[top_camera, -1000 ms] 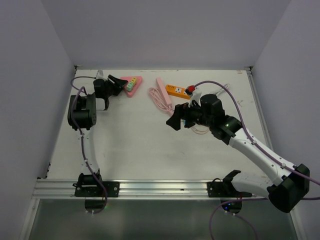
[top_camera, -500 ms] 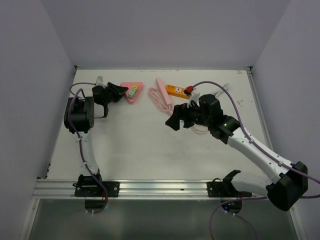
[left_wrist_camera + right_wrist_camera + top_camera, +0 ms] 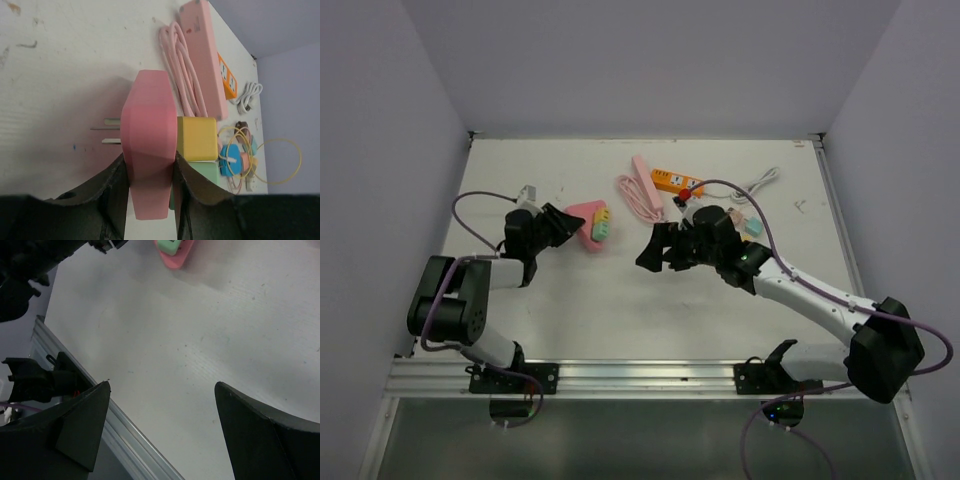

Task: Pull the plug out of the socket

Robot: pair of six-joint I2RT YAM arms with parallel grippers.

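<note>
Starting from the near edge: tabletop (image 3: 620, 330) is white, scuffed in places. Left gripper (image 3: 149, 176) is clamped tight on the pink socket block (image 3: 149, 140), one finger on each flat side. The block is over the left half of the tabletop, roughly midway between the near and far edges. It is held clear of the surface. Block contents: yellow plug (image 3: 197, 138) and green plug (image 3: 204, 172), seated side by side in one face. Three metal prongs (image 3: 107, 131) stick out of the opposite face. Right gripper (image 3: 655, 250) is near the middle of the tabletop, jaws spread wide with nothing between them, well apart from the block. Toward the far edge: pink power strip (image 3: 645, 178) with its pink cord (image 3: 628, 196) coiled beside it. Just right of it is the orange power strip (image 3: 672, 181), then the white cable (image 3: 762, 182).
</note>
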